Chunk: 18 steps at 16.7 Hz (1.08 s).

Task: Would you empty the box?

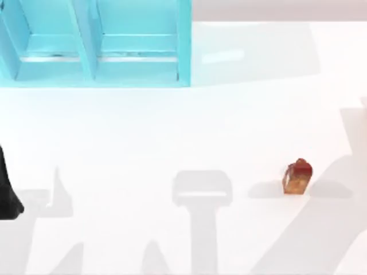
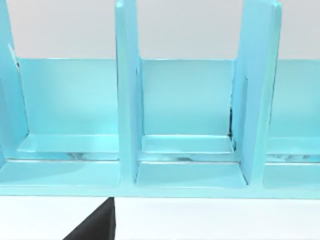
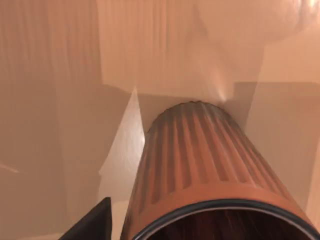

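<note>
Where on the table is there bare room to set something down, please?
The widest bare patch is the middle of the white table, bordered by the blue compartment rack at the top view's upper left and the small red-and-amber block at lower right. The strip right of the rack is bare too. Tightest spots: beside that block and at the left edge, where the left arm sits.

Bright, even light; soft grey shadows streak the table (image 1: 143, 132).

I see a white table (image 1: 143, 132) spread across the top view, crossed by grey shadows. In the right wrist view a ribbed orange bin (image 3: 200, 170) stands close below, its dark rim towards the camera.
</note>
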Available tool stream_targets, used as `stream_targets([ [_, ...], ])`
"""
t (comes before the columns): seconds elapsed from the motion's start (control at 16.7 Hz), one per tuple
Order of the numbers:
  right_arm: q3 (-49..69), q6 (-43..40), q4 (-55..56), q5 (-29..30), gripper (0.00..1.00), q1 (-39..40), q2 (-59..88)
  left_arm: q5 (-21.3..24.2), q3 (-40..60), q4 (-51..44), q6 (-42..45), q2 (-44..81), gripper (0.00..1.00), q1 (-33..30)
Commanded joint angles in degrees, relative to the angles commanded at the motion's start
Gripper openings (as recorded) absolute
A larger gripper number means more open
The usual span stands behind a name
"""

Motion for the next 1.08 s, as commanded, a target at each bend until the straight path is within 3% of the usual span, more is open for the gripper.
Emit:
stream_targets([
  [0.12,0.00,0.00,0.00,0.00,1.00,0.00,0.00,0.00,0.00,0.00,0.00,0.00,1.00,0.00],
  [0.9,0.00,0.00,0.00,0.00,0.02,0.00,0.00,0.00,0.00,0.00,0.00,0.00,1.00,0.00],
  [1.08,0.00,0.00,0.00,0.00,0.00,0.00,0.00,0.00,0.00,0.00,0.00,0.00,1.00,0.00],
])
